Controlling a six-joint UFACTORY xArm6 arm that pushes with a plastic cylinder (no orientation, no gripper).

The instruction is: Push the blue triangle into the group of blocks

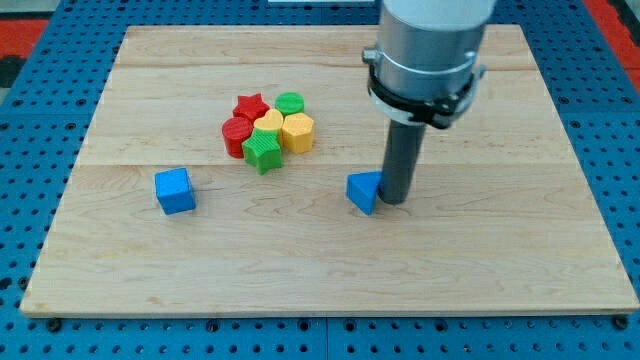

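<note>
My tip (396, 200) touches the blue triangle (364, 191) at its 3 o'clock side, likely placed to shove it toward the cluster at 10 o'clock: red star (251, 106), green star (263, 150), yellow hexagon (297, 130). No hand exists here, only the rod.

Looks like a robotics lab: pale wooden worktop (520, 250) set on a blue perforated base (30, 180) (pegboard-like), toy blocks, one industrial arm (425, 50) overhead.
</note>
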